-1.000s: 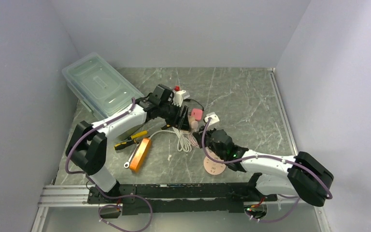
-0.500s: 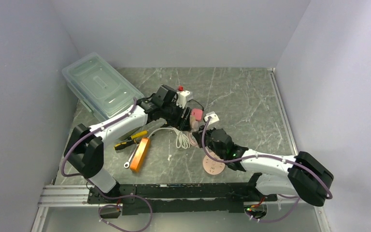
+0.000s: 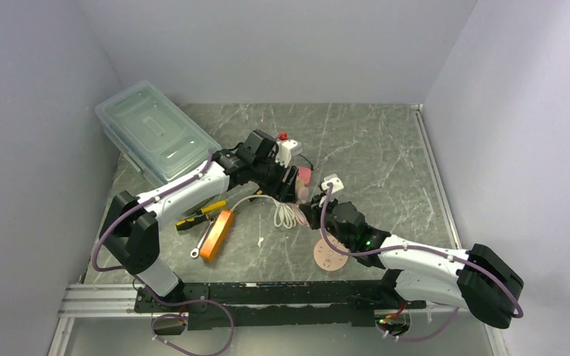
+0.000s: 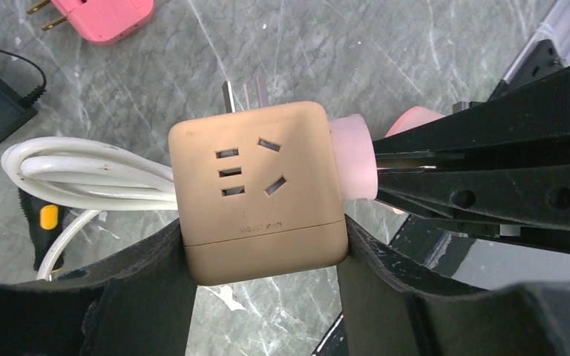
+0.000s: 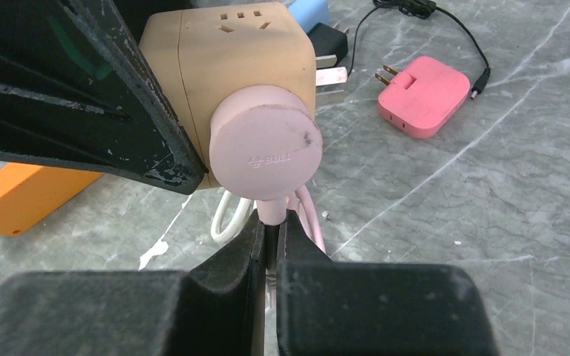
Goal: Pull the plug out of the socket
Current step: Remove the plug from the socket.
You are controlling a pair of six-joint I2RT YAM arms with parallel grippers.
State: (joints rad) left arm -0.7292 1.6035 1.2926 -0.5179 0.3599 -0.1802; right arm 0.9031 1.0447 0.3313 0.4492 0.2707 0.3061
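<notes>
- The left gripper [image 4: 263, 256] clamps the tan socket [image 4: 256, 189] by two opposite sides, over the marble table [image 4: 415, 59].
- The pink plug [image 5: 266, 152] sits seated in the socket's side face.
- The right gripper [image 5: 271, 241] is pinched together just beneath the plug, apparently on its cord neck.

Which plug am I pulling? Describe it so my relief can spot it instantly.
At the middle of the marble table, the left gripper holds a tan cube socket. The plug is seated in the cube's side: a pale pink round disc stamped BULL, unlike the brighter, squarish pink adapter lying loose with bare prongs.
</notes>
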